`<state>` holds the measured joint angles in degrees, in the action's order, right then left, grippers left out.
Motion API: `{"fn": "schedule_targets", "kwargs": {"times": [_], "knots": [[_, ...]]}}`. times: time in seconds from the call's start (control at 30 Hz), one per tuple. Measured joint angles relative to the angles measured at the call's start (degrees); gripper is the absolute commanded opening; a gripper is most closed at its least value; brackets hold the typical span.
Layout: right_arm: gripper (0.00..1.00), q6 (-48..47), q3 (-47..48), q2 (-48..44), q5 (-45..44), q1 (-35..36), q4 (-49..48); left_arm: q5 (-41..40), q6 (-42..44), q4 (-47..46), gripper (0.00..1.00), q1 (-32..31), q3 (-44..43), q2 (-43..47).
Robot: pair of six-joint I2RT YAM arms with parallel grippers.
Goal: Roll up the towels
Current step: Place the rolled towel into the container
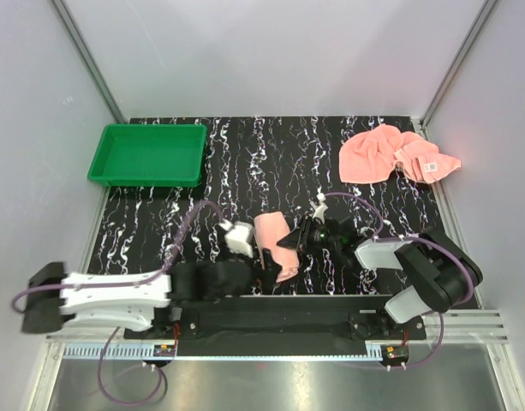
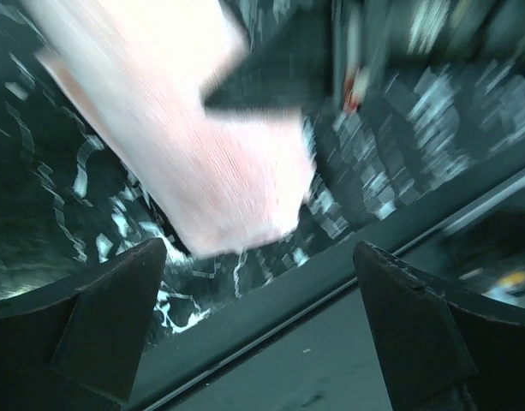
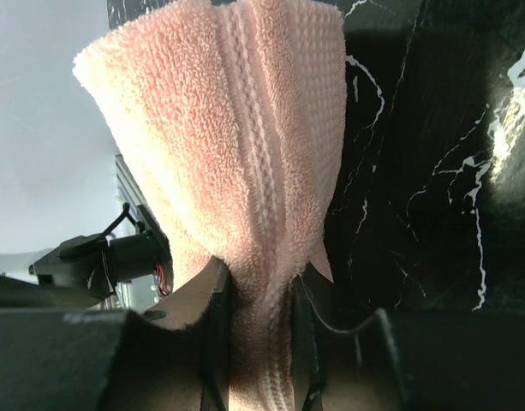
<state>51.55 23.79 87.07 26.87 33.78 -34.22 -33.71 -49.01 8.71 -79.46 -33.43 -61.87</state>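
Right wrist view gives us the nearest fact: our right end effector (image 3: 258, 312) is clamped on a bunched towel (image 3: 236, 128) near the front edge of the bench (image 1: 271, 163). We judge this is so it can be lifted and moved. Our left end effector (image 2: 258, 257) stands wide apart just beside it, holding nothing. Far right, the second towel (image 1: 390, 154) lies crumpled, not yet rolled; far left sits a tray (image 1: 146, 152).

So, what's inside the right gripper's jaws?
A bunched fold of the salmon-pink towel, pinched by the right gripper. Whether anything else sits behind the cloth can't be seen; the towel covers it.
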Motion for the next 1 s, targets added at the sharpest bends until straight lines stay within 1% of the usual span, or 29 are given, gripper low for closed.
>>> {"fn": "schedule_targets", "kwargs": {"times": [0.07, 0.17, 0.2, 0.27, 0.43, 0.6, 0.8, 1.0], "knots": [[0.24, -0.1, 0.1, -1.0, 0.1, 0.0, 1.4, -0.1, 0.0, 1.7, 0.99, 2.1, 0.8, 8.5], [0.24, -0.1, 0.6, -2.9, 0.5, 0.0, 3.3, 0.7, 0.6, 2.4, 0.99, 7.3, 3.2, 19.8], [0.24, 0.1, 0.9, -3.5, 0.9, 0.0, 4.0, 1.0, 1.0, 2.6, 0.99, 9.2, 3.9, 22.5], [0.25, 0.7, 1.7, -4.8, 1.7, 0.0, 4.2, 2.2, 1.9, 3.3, 0.99, 12.5, 4.8, 25.1], [0.26, 2.5, 5.6, -8.8, 4.0, 0.0, 6.1, 5.3, 4.3, 3.2, 0.99, 15.1, 4.9, 24.1], [0.26, 2.8, 12.0, -13.3, 5.7, 0.1, 10.8, 8.9, 5.7, -0.7, 0.99, 18.3, 4.9, 20.7], [0.28, 0.3, 19.8, -16.3, 5.3, -0.1, 20.4, 14.7, 5.5, -10.8, 0.99, 23.2, 6.2, 20.2], [0.29, 0.7, 23.3, -17.6, 5.4, -0.2, 23.6, 20.8, 3.9, -21.5, 0.99, 27.1, 10.2, 20.8]]}}
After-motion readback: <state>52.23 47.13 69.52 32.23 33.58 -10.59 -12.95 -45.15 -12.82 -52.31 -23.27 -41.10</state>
